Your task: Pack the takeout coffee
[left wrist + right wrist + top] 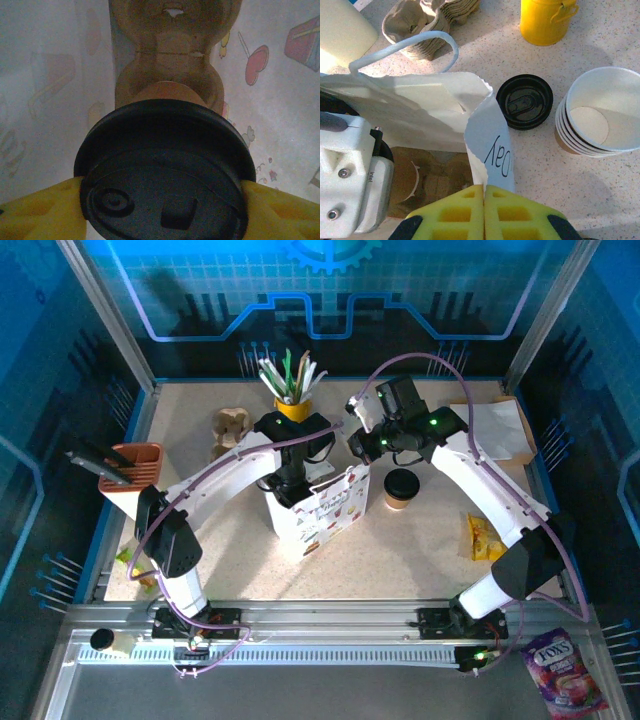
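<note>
Lidded cup [165, 170], clamped — inside left end effector [162, 210]

The table [400, 550] was pale and speckled. Blue walls [200, 290] stood round it, glowing with light. A grey metal rail [330, 650] ran along the near edge
</note>
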Motion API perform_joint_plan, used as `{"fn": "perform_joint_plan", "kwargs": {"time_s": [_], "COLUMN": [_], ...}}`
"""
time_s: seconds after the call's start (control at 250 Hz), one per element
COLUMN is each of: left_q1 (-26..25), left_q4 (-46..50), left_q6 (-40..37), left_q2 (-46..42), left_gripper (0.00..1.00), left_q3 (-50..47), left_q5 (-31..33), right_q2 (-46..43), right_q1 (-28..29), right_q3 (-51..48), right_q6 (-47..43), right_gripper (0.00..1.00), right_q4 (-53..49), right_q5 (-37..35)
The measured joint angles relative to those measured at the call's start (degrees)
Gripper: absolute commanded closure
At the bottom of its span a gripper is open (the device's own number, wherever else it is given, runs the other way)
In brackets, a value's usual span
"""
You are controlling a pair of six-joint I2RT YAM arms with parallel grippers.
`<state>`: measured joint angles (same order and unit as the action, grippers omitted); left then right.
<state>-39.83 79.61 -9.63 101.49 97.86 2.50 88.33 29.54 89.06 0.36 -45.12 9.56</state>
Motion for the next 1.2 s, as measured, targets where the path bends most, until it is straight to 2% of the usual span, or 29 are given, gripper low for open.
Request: {"fn": "perform_joint_plan", "kwargs": {"time_s": [1.199], "left_q1": [0.0], "left_q4": [-0.63], "left_q6": [-0.92], "left_q2": [0.02], "left_gripper": [0.46], "left_q3": [0.0], "left_q5": [-0.04], "right_q2": [0.11], "right_q1": [0.0], "right_q3": [0.0], "right_q6": [0.0], "right_gripper": [0.92], "right_q4": [0.15], "right_q5": [0.15]}}
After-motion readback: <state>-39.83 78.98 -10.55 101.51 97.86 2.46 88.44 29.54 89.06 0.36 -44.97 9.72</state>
